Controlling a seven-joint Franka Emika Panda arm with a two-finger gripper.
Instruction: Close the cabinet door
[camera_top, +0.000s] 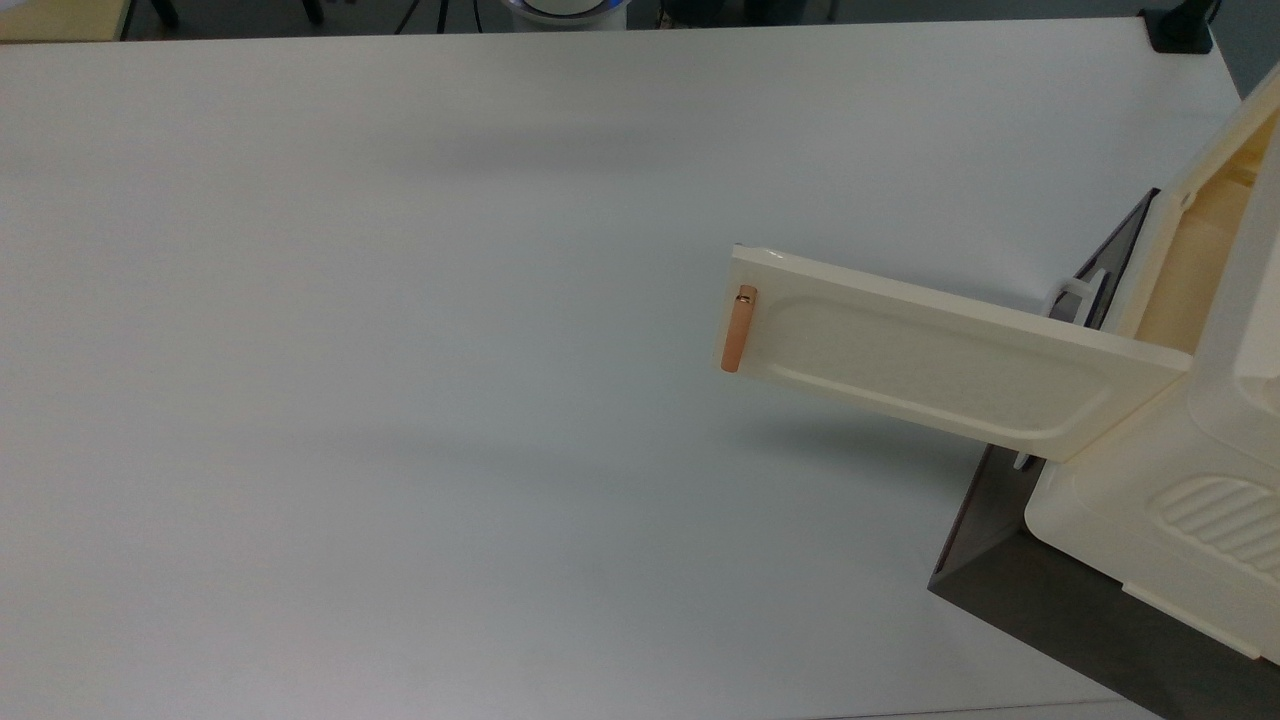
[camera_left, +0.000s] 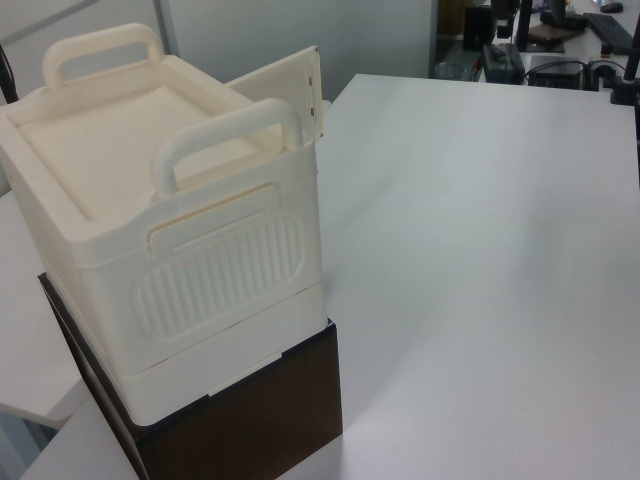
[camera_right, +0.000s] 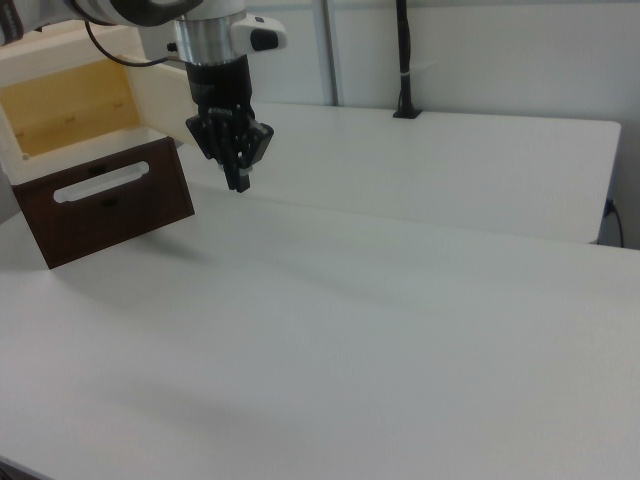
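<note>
Table: a white top (camera_right: 400, 330) fills the near part of the right view. It is bare in front of the arm.

Gripper: the gripper (camera_right: 242, 182) hangs from the arm and points down above the table. In the right view it is just right of the dark drawer. Its black fingers (camera_right: 238, 165) are nearly closed, with nothing between them.

Dark drawer: a dark brown box (camera_right: 110, 210) stands on the table under the cream cabinet. It has a white loop handle (camera_right: 100, 183) on its front. Its front is closed, so its contents cannot be told. The left view shows it as the base (camera_left: 250, 420) that the cabinet stands on.

Cabinet: a cream plastic box (camera_left: 200, 230) with a ribbed side and two arched carry handles on its lid. In the right view its open compartment (camera_right: 70, 115) shows plain yellowish inner walls.

Cabinet door: the cabinet door (camera_top: 950, 350) stands wide open. It is hinged at the cabinet on the top view's right and swings out over the table toward the top view's left. Its recessed face is turned to the camera. In the left view it juts out behind the cabinet's far corner.

Door handle: a copper-orange bar (camera_top: 738, 328) at the door's free end, well away from the cabinet body.

Far edge: a black pole (camera_right: 403, 60) rises at the table's back in the right view.
</note>
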